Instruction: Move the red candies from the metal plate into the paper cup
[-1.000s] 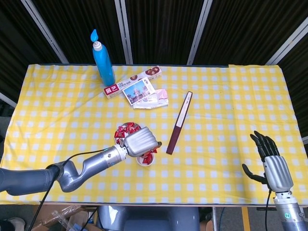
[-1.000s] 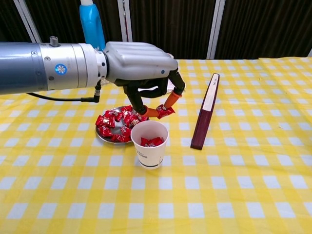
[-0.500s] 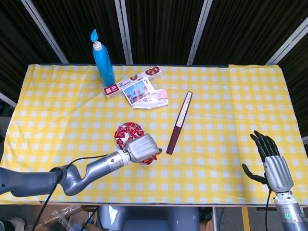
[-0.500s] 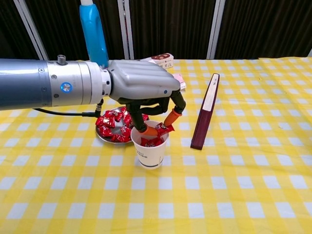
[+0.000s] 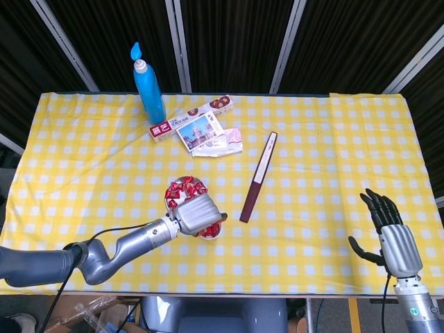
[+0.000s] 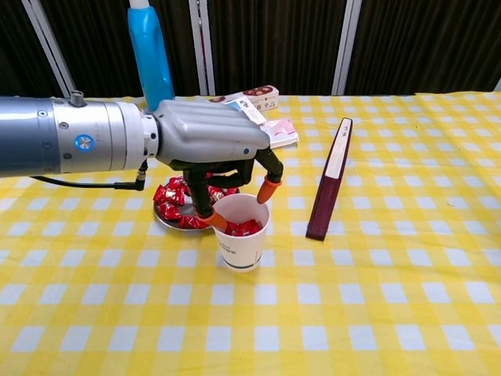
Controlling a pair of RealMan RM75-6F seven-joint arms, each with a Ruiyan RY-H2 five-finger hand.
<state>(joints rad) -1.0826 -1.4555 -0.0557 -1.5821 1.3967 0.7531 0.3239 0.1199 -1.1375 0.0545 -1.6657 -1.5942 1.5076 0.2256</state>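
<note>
Since 0.5 s ago the left hand (image 6: 215, 145) released its candy into the paper cup (image 6: 240, 233); fingers now spread, empty, over the rim. Remaining red candies (image 6: 174, 196) lie on the metal plate (image 6: 167, 222), just left of the cup, nearer this hand. Right hand (image 5: 388, 232) is open, far away.

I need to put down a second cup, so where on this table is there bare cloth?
Bare cloth runs between the dark flat box and the right hand, and along the front edge. It is crowded around the paper cup, metal plate and left hand, and near the blue bottle.
</note>
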